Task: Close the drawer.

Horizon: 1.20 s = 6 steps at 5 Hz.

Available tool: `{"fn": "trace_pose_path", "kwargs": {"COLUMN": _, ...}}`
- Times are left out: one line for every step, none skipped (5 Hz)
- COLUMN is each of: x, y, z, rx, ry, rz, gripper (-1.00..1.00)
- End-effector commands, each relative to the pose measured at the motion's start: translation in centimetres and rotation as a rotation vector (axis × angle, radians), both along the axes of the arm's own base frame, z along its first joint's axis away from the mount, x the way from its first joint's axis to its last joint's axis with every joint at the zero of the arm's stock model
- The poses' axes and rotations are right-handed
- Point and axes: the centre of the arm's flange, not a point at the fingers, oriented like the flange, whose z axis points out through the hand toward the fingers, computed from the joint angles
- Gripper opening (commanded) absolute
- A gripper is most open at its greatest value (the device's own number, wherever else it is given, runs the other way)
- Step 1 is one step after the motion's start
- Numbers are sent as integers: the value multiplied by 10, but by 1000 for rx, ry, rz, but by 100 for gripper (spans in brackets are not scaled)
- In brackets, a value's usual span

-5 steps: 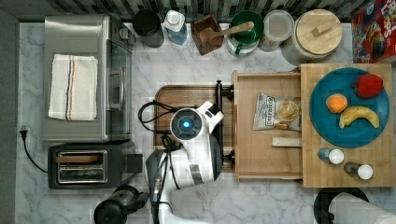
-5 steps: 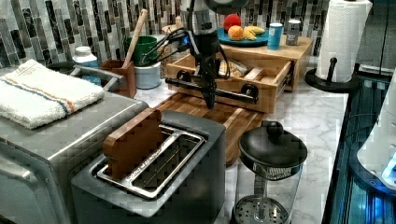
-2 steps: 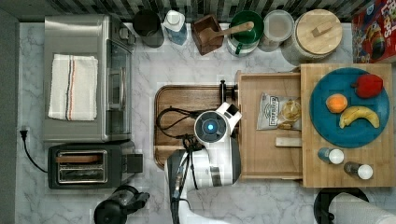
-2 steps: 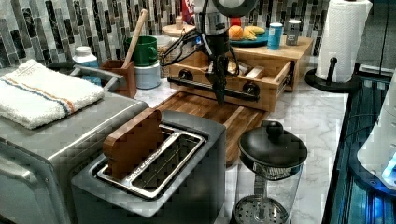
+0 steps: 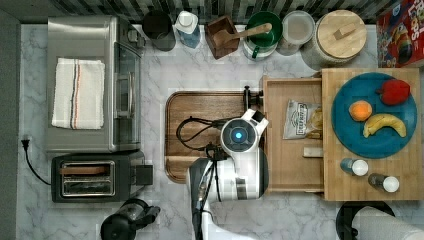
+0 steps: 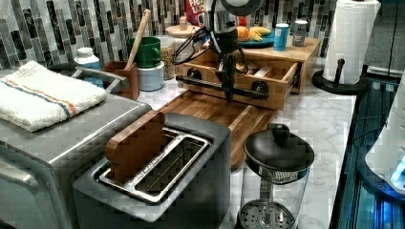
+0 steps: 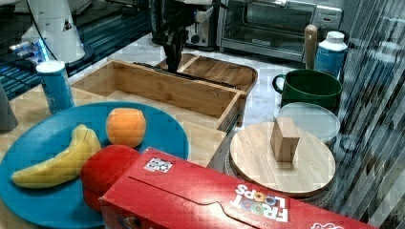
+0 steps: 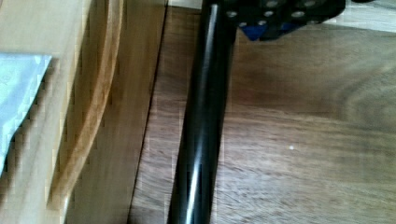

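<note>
A: Entry, bench layout. Largest item first?

B: The marble counter [image 5: 200, 70] carried everything. On the top view's left stood the toaster oven [image 5: 90, 82] with a folded towel [image 5: 78, 93] on its roof, and below it in the same view the toaster [image 5: 97, 176].

A: And the task object?

B: The drawer [image 5: 292, 135] sat partly pulled out from under the light wood slab [image 5: 372, 170] on the top view's right. Its open part showed a snack packet [image 5: 300, 119] and a small wooden block [image 5: 312, 152]. The drawer's front faced the brown tray [image 5: 200, 107], which lay on the counter just beside it toward the top view's left.

A: Handle?

B: The black bar handle [image 6: 222, 87] ran across the drawer front; in the wrist view the handle [image 8: 201, 126] crossed the picture lengthwise above the tray's dark wood, with the drawer's pale front beside it.

A: Arm position?

B: The arm [image 5: 235, 172] reached in from the top view's lower edge. In the left view the gripper [image 6: 228, 93] pointed down directly in front of the handle, at about its middle. Contact looked likely, but I could not confirm it.

A: Finger state?

B: Together.

A: Smaller items?

B: On the slab, a blue plate [image 5: 350, 135] bore a banana [image 5: 385, 123], an orange [image 5: 360, 110] and a red fruit [image 5: 395, 91]. Two shakers [image 5: 354, 166] stood near it.
</note>
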Motion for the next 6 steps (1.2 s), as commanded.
{"fn": "trace_pose_path", "kwargs": {"x": 41, "y": -141, "z": 70, "rx": 35, "ry": -207, "rz": -34, "gripper": -100}}
{"fn": "trace_pose_path", "kwargs": {"x": 35, "y": -174, "z": 74, "rx": 32, "ry": -233, "rz": -55, "gripper": -100}}
{"fn": "trace_pose_path", "kwargs": {"x": 23, "y": -214, "z": 71, "rx": 11, "ry": -293, "rz": -85, "gripper": -100}}
{"fn": "trace_pose_path", "kwargs": {"x": 10, "y": -249, "z": 56, "rx": 0, "ry": -347, "rz": -99, "gripper": -100}}
{"fn": "trace_pose_path", "kwargs": {"x": 7, "y": -276, "z": 42, "rx": -14, "ry": -369, "rz": -109, "gripper": -100}}
{"fn": "trace_pose_path", "kwargs": {"x": 9, "y": -304, "z": 51, "rx": -59, "ry": -351, "rz": -106, "gripper": -100}}
